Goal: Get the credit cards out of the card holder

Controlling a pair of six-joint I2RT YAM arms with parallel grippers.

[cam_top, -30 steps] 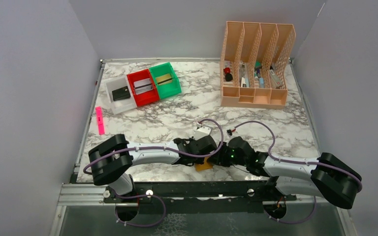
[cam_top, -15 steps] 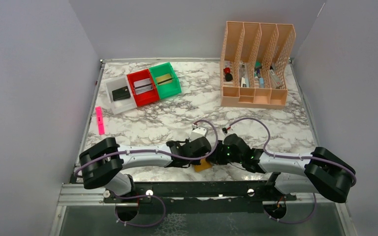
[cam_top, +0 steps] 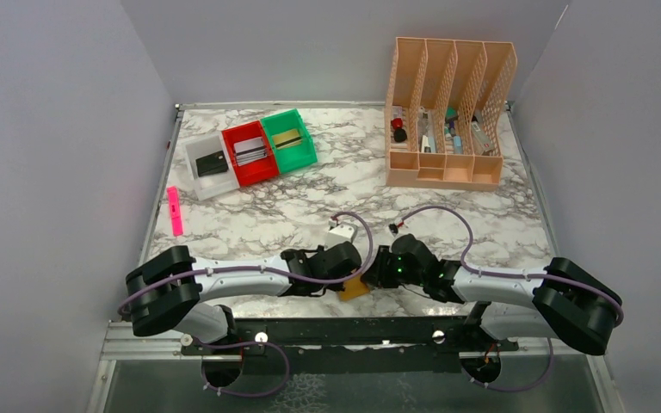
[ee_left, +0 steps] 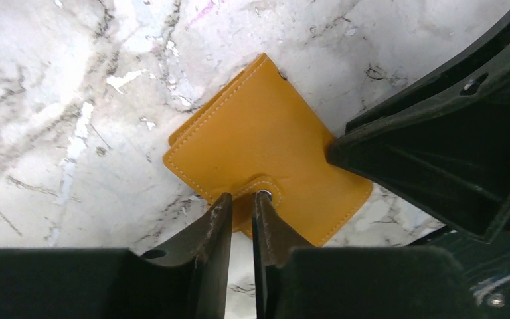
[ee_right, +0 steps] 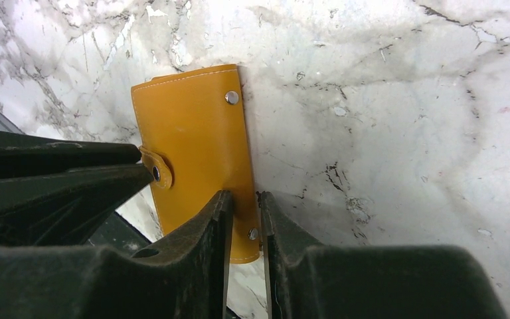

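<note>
Marble-patterned table (cam_top: 310, 194) seen from above, both arms folded inward so that their wrists meet at the near centre. The card holder (ee_left: 259, 133), a flat tan-yellow rectangle with pale stitching, lies closed on the table close to its near edge, between the two wrists. The left gripper (ee_left: 241, 198) reaches it from the left. Its fingers (ee_left: 214, 229) are drawn almost together, with the holder's small rounded tab (ee_left: 257, 187) showing in the slit between their tips. The right gripper (ee_right: 244, 199) comes in from the right and stands over the holder's edge that bears two metal studs (ee_right: 231, 98). Its fingers are a narrow slit apart and that edge shows in the slit; whether they clamp it or only rest on it cannot be told. At the far left stand three open bins side by side, the white bin (cam_top: 191, 163), red bin (cam_top: 231, 151) and green bin (cam_top: 297, 162), each with flat cards inside. A pink marker (cam_top: 175, 211) lies at the table's left edge. At the far right stands a peach lattice organizer (cam_top: 447, 172) with small items in its compartments.
</note>
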